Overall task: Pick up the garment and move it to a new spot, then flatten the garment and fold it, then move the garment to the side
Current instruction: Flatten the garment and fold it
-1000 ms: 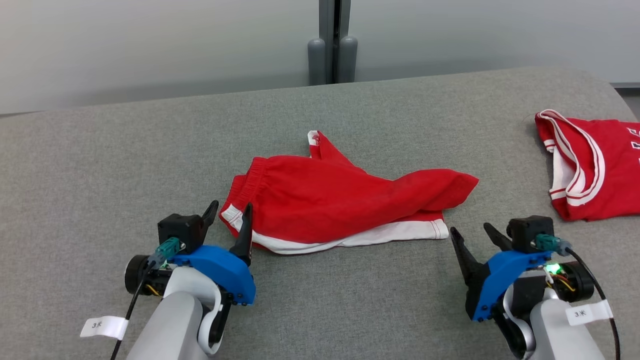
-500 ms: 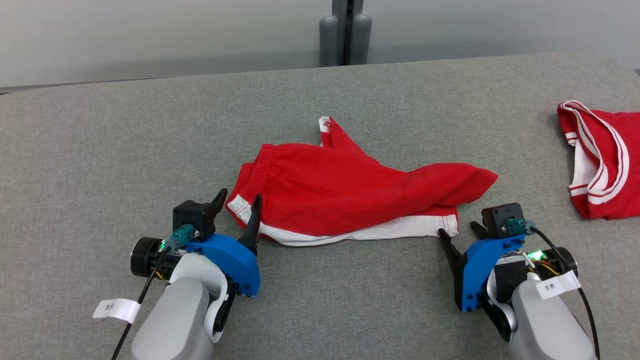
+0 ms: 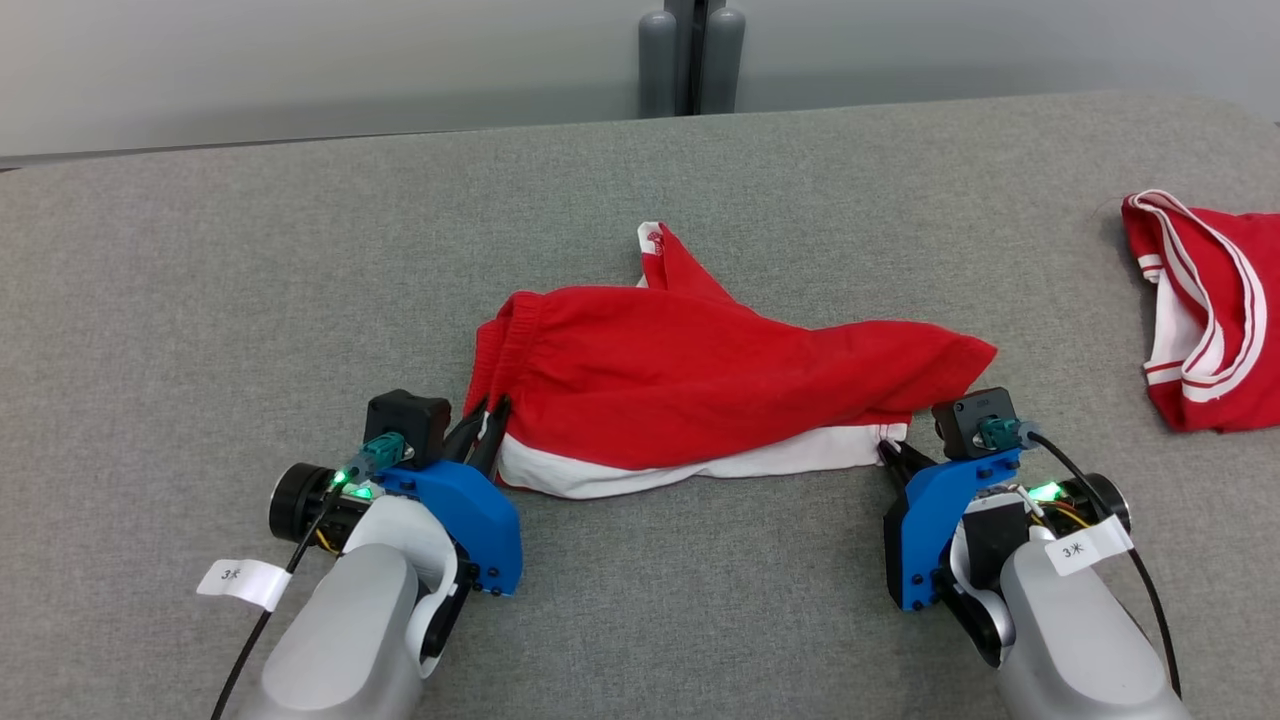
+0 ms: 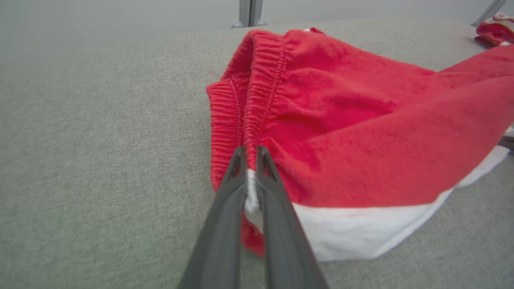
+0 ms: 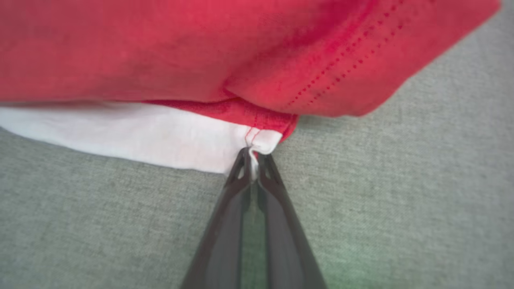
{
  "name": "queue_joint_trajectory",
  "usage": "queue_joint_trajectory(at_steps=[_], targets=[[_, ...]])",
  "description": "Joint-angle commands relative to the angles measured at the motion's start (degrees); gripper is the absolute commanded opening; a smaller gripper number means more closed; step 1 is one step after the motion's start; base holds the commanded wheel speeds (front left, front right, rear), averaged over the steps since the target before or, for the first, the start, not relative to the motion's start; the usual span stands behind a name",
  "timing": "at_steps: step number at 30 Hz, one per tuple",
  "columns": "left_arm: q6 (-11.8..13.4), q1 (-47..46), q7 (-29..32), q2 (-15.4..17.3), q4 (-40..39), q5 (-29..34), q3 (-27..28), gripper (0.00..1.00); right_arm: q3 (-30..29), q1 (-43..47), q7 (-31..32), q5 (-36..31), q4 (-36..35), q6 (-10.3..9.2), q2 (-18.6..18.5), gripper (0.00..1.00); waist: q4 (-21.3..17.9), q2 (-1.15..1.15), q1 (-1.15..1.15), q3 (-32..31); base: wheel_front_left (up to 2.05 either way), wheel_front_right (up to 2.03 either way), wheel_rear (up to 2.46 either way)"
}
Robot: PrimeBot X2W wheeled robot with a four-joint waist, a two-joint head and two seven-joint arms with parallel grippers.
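The wide table covered in grey woven cloth (image 3: 200,300) spreads across the scene before me, with a pale wall behind its far edge. In the middle of it lies the pair of red cloth shorts (image 3: 700,370), rumpled and set crosswise. The gathered elastic waistband (image 4: 261,88) is at my left and a leg end tapers off to my right. A white band (image 3: 700,465) runs along the side nearest me, and a small red flap with a white tip pokes out at the far side. Well apart from the shorts, at the table's right edge, is a second red garment with white striped trim (image 3: 1215,330), partly cut off by the head view.

My left gripper (image 3: 487,415) sits low on the table at the near left corner of the shorts. Its two dark fingers are pressed together on the cloth there. The left wrist view shows a fold of white and red fabric squeezed between them, just where the waistband ends. My right gripper (image 3: 890,452) is at the near right corner, its fingers likewise clamped, nipping the very tip of the white band beside a line of red stitching. The rest of the shorts lies on the table between my two grippers.

Two grey rounded posts (image 3: 692,60) stand side by side behind the table's far edge. A white paper tag (image 3: 238,583) hangs from my left forearm and another is on my right. A small green light (image 3: 1047,491) glows at my right wrist, and one at my left.
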Motion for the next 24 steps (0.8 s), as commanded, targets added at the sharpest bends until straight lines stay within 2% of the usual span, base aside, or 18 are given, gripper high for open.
queue_joint_trajectory(at_steps=[1, 7, 13, 19, 24], targets=[[-0.36, -0.89, 0.02, 0.38, -0.18, -0.35, -0.07, 0.0, 0.69, 1.73, 0.91, 0.3, 1.8, 0.04, 0.11, 0.0, -0.05, 0.0, 0.01, -0.01, 0.0, 0.0, 0.0], [-0.56, 1.54, -0.83, 0.55, -2.88, -3.75, 0.79, 0.0, -0.07, 2.29, -2.52, 4.09, -2.93, 0.08, 0.13, 0.0, -0.16, 0.0, 0.01, -1.23, 0.0, 0.0, 0.0], [-0.85, 6.17, 0.37, 0.1, -10.9, -10.37, 2.03, 0.0, -2.71, 5.12, -3.18, 7.49, -12.12, 0.03, 0.01, 0.0, -0.09, 0.0, 0.01, -3.62, 0.0, 0.0, 0.0], [-0.89, 12.0, 4.42, 0.37, -23.73, -19.09, 4.63, 0.0, -6.6, 11.93, 2.91, 10.0, -28.95, 0.03, 0.0, 0.0, -0.27, 0.0, 0.01, -5.86, 0.0, 0.0, 0.0], [0.96, 16.72, 10.61, 0.27, -34.99, -26.69, 7.14, 0.0, -9.02, 17.53, 10.39, 11.85, -45.13, 0.03, -0.01, 0.0, -1.16, 0.0, 0.01, -6.48, 0.0, 0.0, 0.0]])
